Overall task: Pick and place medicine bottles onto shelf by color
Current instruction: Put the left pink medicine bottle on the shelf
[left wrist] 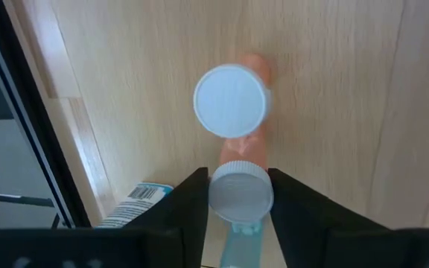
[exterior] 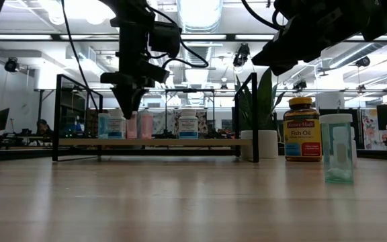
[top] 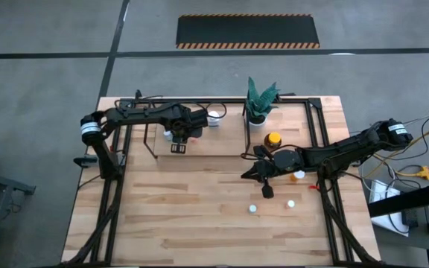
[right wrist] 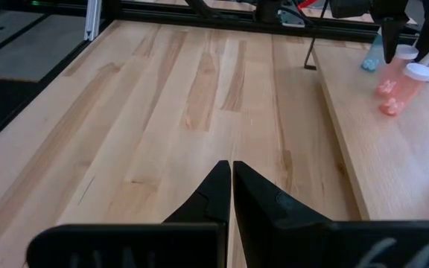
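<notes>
The shelf [top: 214, 141] is a light-wood panel in black bars at the table's far middle. On it stand a pale blue, white-capped medicine bottle [left wrist: 238, 195], two pink white-capped ones [left wrist: 231, 100] and two labelled ones [left wrist: 136, 205]. My left gripper [left wrist: 238, 182] points down over the shelf [left wrist: 334, 89], shut on a pink bottle. My right gripper [right wrist: 232, 167] hangs shut and empty above the table right of the shelf. Loose bottles on the table: a yellow-capped amber one [top: 273, 139], an orange white-capped one [top: 298, 176] and two white-capped ones [top: 252, 210] [top: 290, 203]. My left gripper has the pink bottle's white cap [left wrist: 222, 195] between its two fingers [left wrist: 192, 208], one on each side of the cap. The fingers come from above, pointing down. The bottle is upright; I cannot tell whether its base rests on the shelf.
A green spiky plant in a white pot [top: 259, 104] stands right of the shelf's far corner. Black frame bars [top: 322, 134] run along the table's sides. Bare tabletop [top: 192, 216] stretches along the near half.
</notes>
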Robot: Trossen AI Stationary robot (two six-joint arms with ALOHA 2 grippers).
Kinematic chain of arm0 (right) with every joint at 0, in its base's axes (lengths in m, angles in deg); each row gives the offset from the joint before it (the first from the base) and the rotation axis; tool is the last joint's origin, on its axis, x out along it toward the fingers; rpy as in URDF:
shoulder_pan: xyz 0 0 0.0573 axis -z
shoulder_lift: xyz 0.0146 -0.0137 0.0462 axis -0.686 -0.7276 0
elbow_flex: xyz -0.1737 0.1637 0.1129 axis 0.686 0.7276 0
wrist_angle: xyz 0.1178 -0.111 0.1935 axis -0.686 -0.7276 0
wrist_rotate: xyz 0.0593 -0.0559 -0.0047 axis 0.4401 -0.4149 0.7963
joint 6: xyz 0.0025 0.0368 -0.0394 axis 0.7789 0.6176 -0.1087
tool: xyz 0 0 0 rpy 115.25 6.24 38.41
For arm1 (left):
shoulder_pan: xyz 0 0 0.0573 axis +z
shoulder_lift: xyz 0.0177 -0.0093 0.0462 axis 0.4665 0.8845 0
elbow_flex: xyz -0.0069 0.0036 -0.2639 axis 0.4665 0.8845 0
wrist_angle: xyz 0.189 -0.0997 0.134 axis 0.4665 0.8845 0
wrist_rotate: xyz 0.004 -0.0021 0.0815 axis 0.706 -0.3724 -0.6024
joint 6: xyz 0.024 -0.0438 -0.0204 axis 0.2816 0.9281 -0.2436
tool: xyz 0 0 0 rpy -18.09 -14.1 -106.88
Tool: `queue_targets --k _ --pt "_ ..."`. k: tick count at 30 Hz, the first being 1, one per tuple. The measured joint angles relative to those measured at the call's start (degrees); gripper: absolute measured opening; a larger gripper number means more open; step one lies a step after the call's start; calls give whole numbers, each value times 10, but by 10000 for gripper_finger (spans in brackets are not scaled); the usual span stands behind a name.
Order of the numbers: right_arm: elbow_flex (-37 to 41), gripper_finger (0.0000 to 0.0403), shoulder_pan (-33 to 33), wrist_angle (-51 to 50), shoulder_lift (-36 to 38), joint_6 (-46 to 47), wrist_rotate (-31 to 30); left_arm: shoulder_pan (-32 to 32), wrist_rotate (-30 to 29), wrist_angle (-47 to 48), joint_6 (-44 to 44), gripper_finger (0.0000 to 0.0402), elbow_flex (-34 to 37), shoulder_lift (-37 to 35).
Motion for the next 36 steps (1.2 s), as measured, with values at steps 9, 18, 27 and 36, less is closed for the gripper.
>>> queue_targets --k 9,18,27,36 --pt "0 9 0 -3 0 0 0 0 0 0 3 125 0 0" --pt "0 9 0 -4 0 0 0 0 0 10 9 126 0 0" --pt "0 9 0 -4 0 0 0 0 0 10 34 126 0 0" --pt "0 9 0 -4 0 0 0 0 -4 13 31 126 -9 0"
